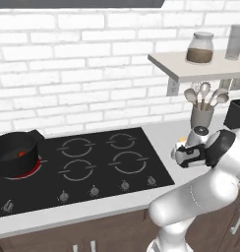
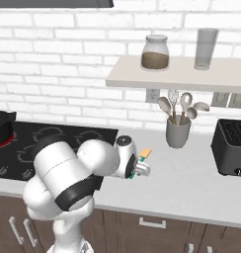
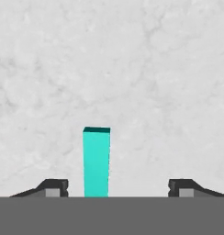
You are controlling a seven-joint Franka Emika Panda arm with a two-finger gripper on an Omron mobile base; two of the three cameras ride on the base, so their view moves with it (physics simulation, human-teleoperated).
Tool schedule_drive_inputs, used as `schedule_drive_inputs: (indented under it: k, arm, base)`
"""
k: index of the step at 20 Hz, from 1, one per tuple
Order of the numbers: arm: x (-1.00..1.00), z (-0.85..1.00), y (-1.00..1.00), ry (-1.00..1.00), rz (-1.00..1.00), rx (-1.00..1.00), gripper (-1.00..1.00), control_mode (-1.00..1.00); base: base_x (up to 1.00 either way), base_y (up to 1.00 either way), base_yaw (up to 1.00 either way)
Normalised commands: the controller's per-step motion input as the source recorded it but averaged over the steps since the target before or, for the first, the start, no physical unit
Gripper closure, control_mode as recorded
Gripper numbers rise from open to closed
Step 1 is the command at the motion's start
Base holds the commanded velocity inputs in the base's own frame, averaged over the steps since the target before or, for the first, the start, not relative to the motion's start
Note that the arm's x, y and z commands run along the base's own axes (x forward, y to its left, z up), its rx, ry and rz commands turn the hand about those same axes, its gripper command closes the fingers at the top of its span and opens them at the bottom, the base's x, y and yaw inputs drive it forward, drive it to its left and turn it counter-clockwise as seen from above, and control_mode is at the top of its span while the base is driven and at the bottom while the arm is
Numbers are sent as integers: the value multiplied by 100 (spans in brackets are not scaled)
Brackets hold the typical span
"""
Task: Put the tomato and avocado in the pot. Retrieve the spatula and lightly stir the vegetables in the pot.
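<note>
On the white counter lies the spatula [image 3: 96, 163], its teal handle running up between my fingertips in the hand view. My gripper [image 3: 117, 188] hangs just over it with the jaws wide apart, open; the handle sits nearer the left fingertip [image 3: 53, 188] and touches neither. From the base, the hand [image 2: 137, 167] points down at the counter right of the cooktop, with an orange end of the spatula [image 2: 145, 152] beside it. The black pot [image 1: 6, 162] stands on the far-left burner with the red-orange tomato [image 1: 22, 153] inside. The avocado is hidden.
The black cooktop [image 1: 92, 162] fills the counter's left part, and the burner under the pot glows red. A grey cup of utensils [image 2: 178, 132] stands behind the hand, with a black toaster [image 2: 233, 146] to its right. A shelf [image 2: 191, 74] above carries a jar and a tumbler.
</note>
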Motion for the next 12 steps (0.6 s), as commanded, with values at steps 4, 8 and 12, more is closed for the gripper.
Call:
schedule_drive_inputs:
  k: [4, 8, 12]
  arm:
    - [-34, -39, 0, 0, 0, 0, 100, -100]
    - [-47, -8, 0, -1, 0, -1, 100, -100]
    - [-17, 3, 0, 0, 0, -3, 100, -100]
  base:
    - [0, 0, 0]
    - [0, 0, 0]
    - [0, 0, 0]
